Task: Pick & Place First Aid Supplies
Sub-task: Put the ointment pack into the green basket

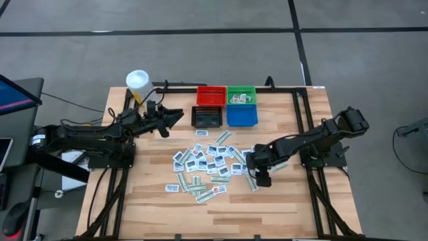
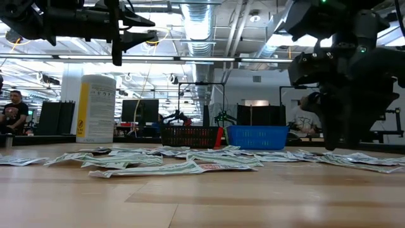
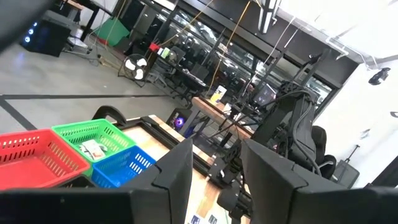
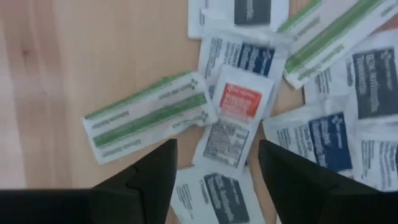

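**Right gripper poised over the packet scatter**

The left gripper (image 1: 175, 115) hangs raised beside the bins, fingers parted around nothing. Mid-table, the first aid supplies (image 1: 207, 164) lie in a loose, overlapping scatter on the table (image 1: 134, 194).

These packets look featherlight, thin and limp, probably slick; lying flat, they offer little edge, so a pinch across a raised or overhanging border seems safest, and neighbours may drag along.

The right gripper (image 4: 217, 171) hovers just above the scatter's right end, jaws spread and empty, straddling a red-labelled packet (image 4: 235, 118).

Bins: the red bin (image 1: 210, 96) and black bin (image 1: 206, 117) look empty; the green bin (image 1: 241, 96) holds some packets; the blue bin (image 1: 241, 116) shows none.
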